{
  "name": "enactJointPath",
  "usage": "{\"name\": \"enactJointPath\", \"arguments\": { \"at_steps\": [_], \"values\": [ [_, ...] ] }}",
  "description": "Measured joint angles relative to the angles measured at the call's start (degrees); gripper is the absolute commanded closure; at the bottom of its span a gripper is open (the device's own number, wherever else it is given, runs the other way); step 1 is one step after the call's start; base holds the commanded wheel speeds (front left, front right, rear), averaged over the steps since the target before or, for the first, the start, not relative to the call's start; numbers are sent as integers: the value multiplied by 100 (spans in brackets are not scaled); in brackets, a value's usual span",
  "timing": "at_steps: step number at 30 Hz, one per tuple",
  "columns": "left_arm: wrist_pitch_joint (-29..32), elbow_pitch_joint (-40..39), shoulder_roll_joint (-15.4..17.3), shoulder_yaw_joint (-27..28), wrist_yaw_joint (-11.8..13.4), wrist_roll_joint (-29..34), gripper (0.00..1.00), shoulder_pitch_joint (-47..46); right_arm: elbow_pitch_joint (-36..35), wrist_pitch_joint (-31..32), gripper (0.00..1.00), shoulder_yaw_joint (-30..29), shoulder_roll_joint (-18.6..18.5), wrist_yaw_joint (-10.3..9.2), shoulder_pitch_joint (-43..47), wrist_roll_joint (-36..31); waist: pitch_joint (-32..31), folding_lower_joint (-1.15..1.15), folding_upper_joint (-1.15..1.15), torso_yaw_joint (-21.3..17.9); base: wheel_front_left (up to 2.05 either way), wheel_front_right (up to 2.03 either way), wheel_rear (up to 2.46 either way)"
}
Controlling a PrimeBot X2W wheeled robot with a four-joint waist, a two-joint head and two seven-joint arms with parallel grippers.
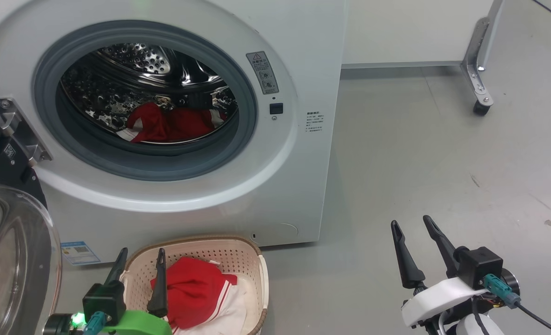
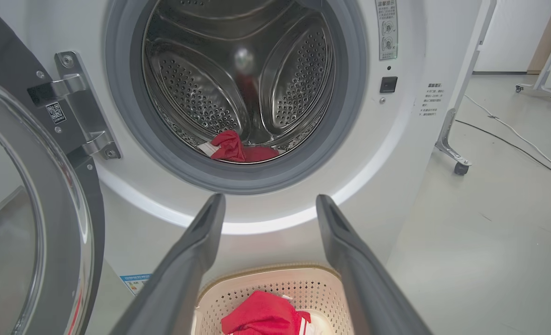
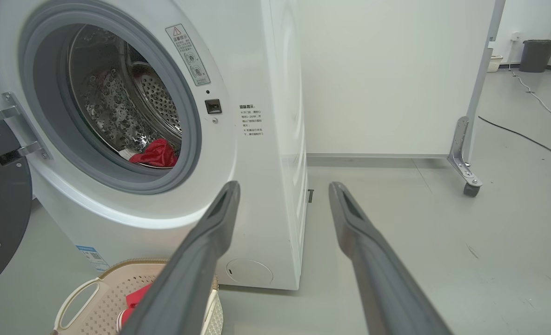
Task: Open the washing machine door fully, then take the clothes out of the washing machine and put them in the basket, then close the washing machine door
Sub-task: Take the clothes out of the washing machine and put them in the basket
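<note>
Before the big white front-loading washing machine (red striped fabric clothes lie inside it), the left end effector and right end effector both stand open, empty.

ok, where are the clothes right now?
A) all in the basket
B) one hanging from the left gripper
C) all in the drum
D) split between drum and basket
D: red clothes lie low in the drum, and a red-and-white piece sits in the basket.
</note>
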Motion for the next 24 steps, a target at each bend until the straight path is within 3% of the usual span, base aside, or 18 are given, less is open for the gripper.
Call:
{"name": "enactJointPath", "arguments": {
  "at_steps": [14, 24],
  "values": [
    [218, -405, 1, -121, 25, 1, 0, 121, -113, 0, 0, -22, 2, 0, 23, -41, 77, 0, 0, 19, 0, 0, 0],
    [501, -443, 51, -100, 45, 27, 0, -154, -428, 0, 0, 54, 2, 51, -100, -162, 574, 0, 0, 8, 0, 0, 0]
  ]
}}
